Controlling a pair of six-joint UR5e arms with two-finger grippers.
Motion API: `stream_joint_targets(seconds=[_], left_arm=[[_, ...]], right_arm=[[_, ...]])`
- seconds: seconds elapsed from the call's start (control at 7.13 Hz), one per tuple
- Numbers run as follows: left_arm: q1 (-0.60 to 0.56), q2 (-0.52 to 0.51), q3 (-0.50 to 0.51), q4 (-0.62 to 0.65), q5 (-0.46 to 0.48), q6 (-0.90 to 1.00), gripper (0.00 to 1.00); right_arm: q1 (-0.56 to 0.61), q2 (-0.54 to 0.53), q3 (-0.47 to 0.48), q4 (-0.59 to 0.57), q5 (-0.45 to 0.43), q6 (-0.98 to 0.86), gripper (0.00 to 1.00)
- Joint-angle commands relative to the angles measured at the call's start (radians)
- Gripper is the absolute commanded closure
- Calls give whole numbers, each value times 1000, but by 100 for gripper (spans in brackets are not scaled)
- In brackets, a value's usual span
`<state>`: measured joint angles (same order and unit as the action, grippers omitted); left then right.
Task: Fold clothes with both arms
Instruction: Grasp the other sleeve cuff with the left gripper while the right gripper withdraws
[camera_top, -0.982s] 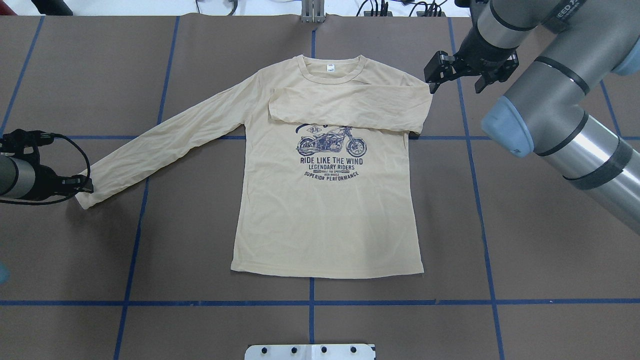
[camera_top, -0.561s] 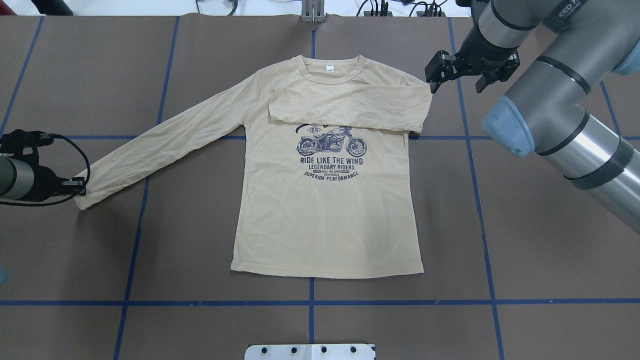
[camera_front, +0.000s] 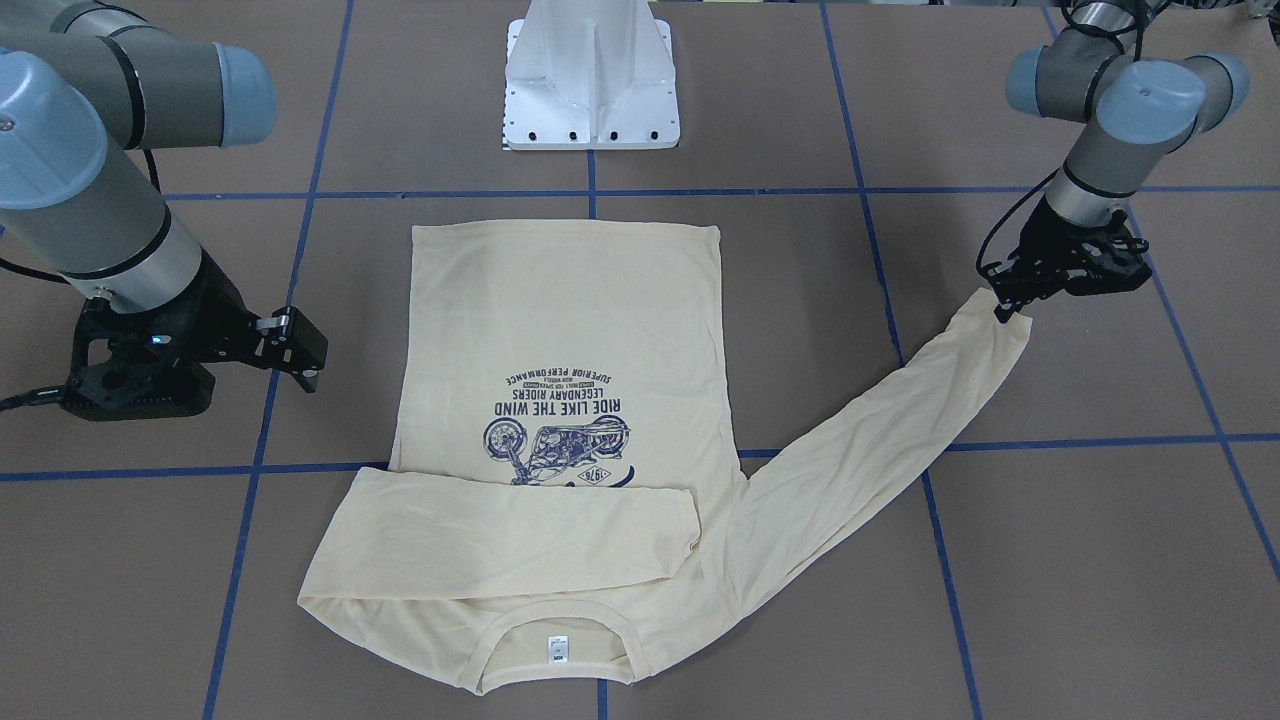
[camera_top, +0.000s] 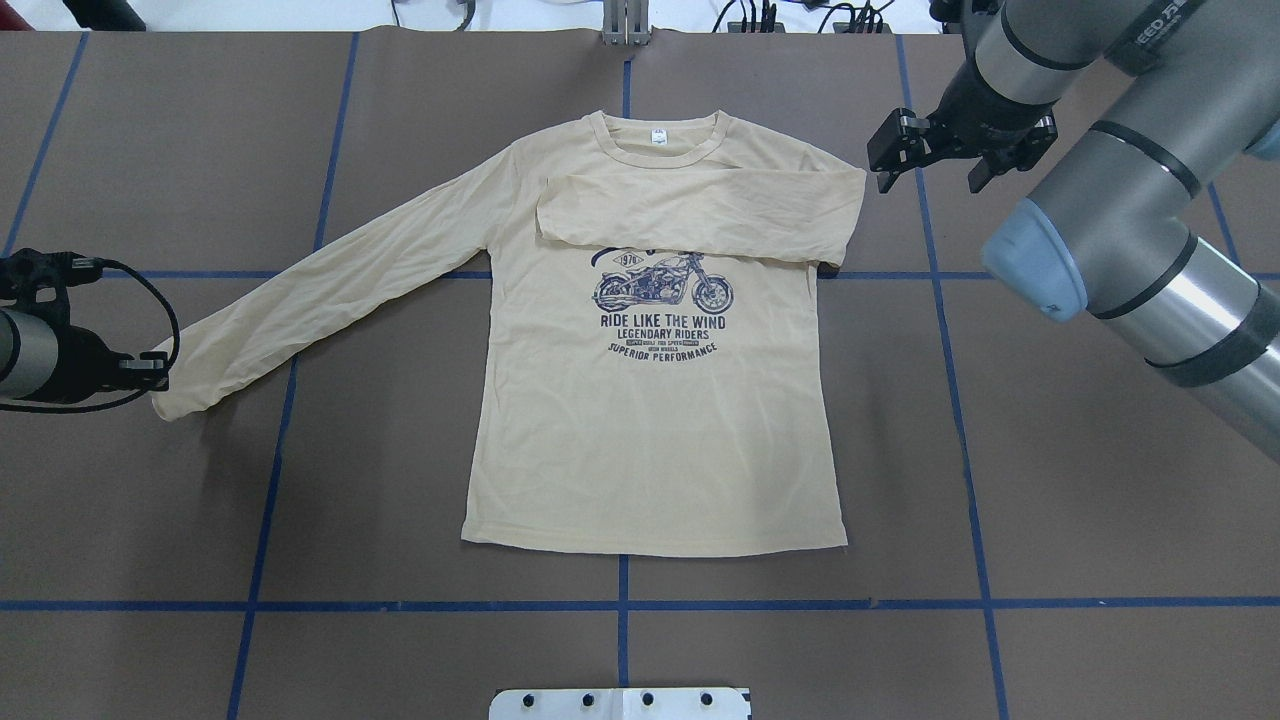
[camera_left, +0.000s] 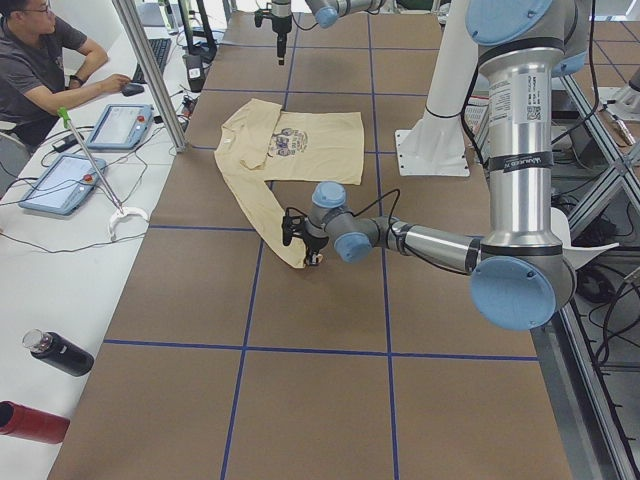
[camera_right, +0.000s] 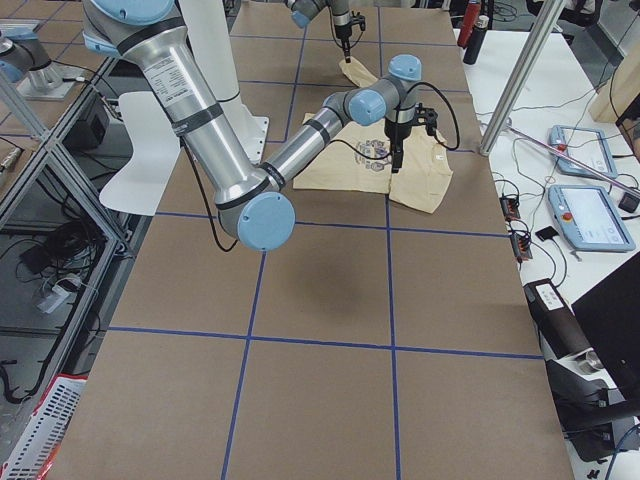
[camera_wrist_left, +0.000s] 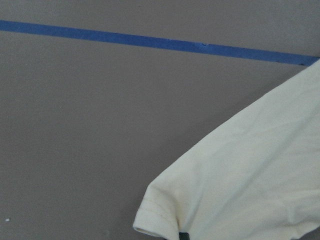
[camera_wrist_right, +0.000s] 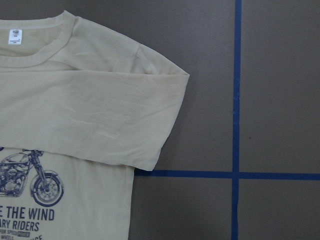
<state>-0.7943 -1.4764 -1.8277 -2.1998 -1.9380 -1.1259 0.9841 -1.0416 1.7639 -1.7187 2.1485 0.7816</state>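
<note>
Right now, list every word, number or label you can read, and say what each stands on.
"1976": badge in the T-shirt print, above the motorcycle.
"RIDE LIKE THE WIND": print, under the motorcycle.
"LEGENDARY RIDERS": next line down.
"SUPERIOR PERFORMANCE": curved bottom line.
Tiny line between those two: too small to read.
White neck label: too small to read.
Lettering on the right arm: cut off, unreadable.
</note>
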Motion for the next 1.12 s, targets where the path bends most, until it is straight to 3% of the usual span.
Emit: stream_joint_targets(seconds=[0.0, 0.14, 0.56, 0.98], left_arm=[[-25, -16, -89, 20, -120, 0, 100], [-64, -89, -85, 34, -152, 0, 100], [-250, -500, -21, 361, -407, -5, 100], [-255, -796, 143, 347, -455, -209, 100]], right_arm=[[13, -119, 54, -2, -1, -63, 0], [19, -174, 81, -1, -1, -73, 0], [56, -357, 196, 4, 1, -208, 0], [71, -428, 213, 10, 1, -266, 0]])
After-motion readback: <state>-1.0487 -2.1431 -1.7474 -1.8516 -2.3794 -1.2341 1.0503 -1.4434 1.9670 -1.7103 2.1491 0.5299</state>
